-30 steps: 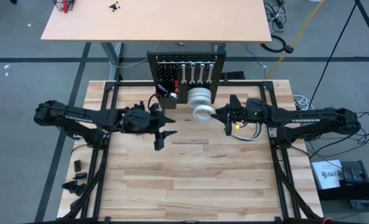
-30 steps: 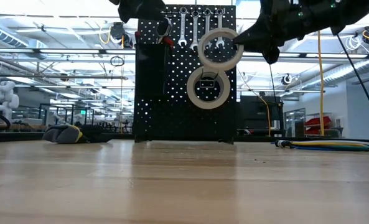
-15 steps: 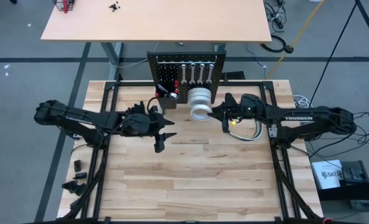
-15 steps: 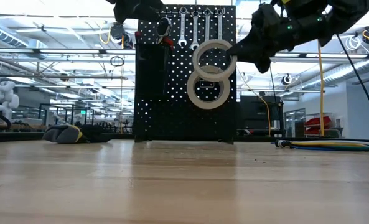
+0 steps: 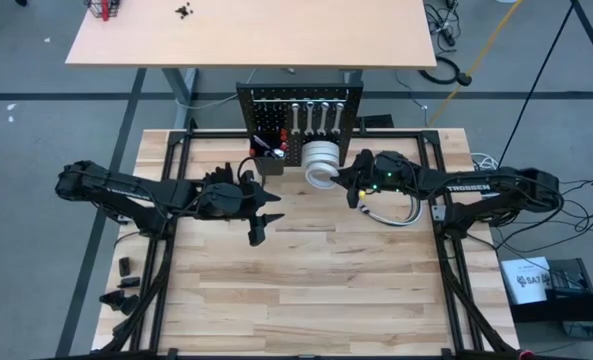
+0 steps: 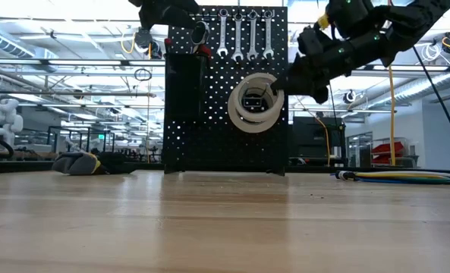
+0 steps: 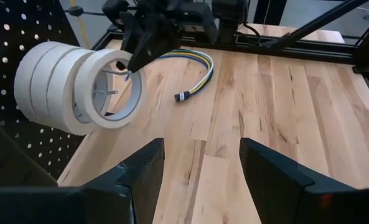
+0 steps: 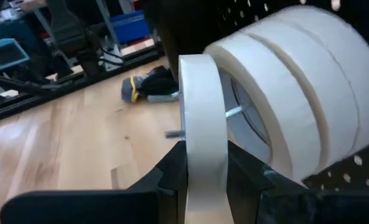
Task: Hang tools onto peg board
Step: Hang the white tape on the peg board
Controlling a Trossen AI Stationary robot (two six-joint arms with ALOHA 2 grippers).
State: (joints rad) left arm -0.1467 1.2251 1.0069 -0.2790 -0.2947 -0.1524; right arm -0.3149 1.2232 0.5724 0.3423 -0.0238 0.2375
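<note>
I have the right gripper point(image 6: 276, 82) clamped on the rim of a white tape roll point(image 7: 112, 88), right at the peg board point(image 5: 298, 108). The roll is threaded over the tip of the wire hook point(image 8: 178, 132) that sticks out from the board's face, just in front of the three rolls point(image 8: 296, 99) already hanging there, and not yet pushed up against them. What matters for my next move is that the hook runs straight out from the board toward the open table, and the roll's hole lines up with it: the roll stands on edge, its flat face parallel to the board. In the right wrist view the hook's end shows through the hole, so I judge the roll is on but only just.

From my gripper the board lies off to the right, so sliding the roll toward it along the hook should seat it; then I can let go.

The left gripper point(image 5: 260, 215) waits with its fingers spread and nothing in them, well out from the board over the table, clearly farther from the hook than the right one. The wrenches point(image 6: 245, 34) hang along the board's top.
</note>
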